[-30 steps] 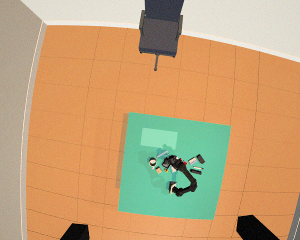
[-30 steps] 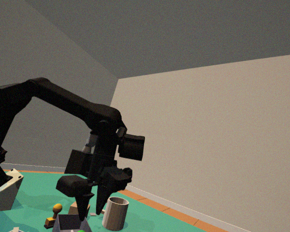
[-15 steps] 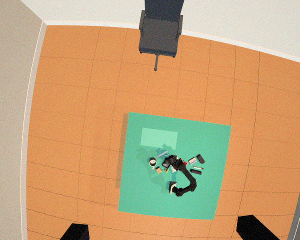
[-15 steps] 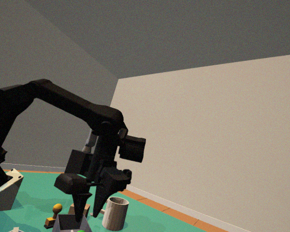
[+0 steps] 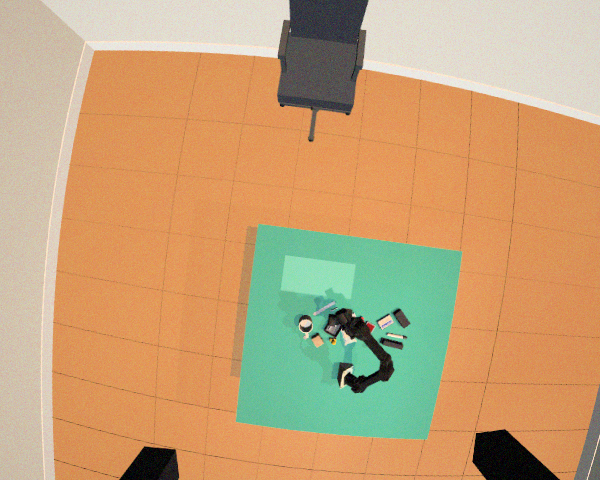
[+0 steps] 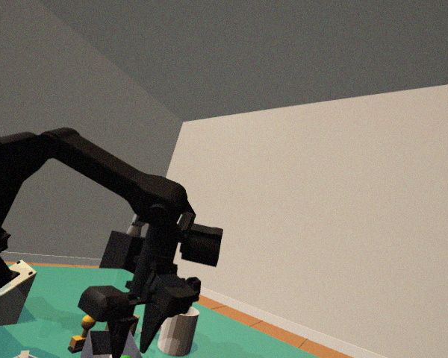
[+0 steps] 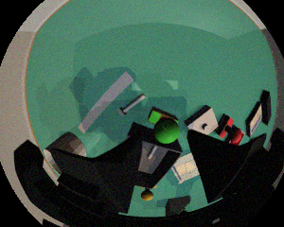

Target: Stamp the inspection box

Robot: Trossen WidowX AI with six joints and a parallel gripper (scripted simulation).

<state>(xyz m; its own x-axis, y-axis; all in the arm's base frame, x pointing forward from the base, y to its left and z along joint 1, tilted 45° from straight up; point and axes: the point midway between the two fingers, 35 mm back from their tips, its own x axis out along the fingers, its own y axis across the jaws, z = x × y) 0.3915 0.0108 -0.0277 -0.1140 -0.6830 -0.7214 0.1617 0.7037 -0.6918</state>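
Observation:
My gripper points down, partly open and empty, above the green-knobbed stamp. The knob appears between the fingertips in the wrist view; the arm hides this stamp in the top view. A red-knobbed stamp lies to the right, and a yellow-knobbed stamp stands beyond the grey tray. The white card lies beside the tray, partly hidden by a finger in the wrist view. Its print area is too small to read. I cannot tell which object is the ink pad.
A mug, ruler, small metal bolt-like piece and brown block are around the gripper. A white box with a black knob, labelled box and black box are to the right.

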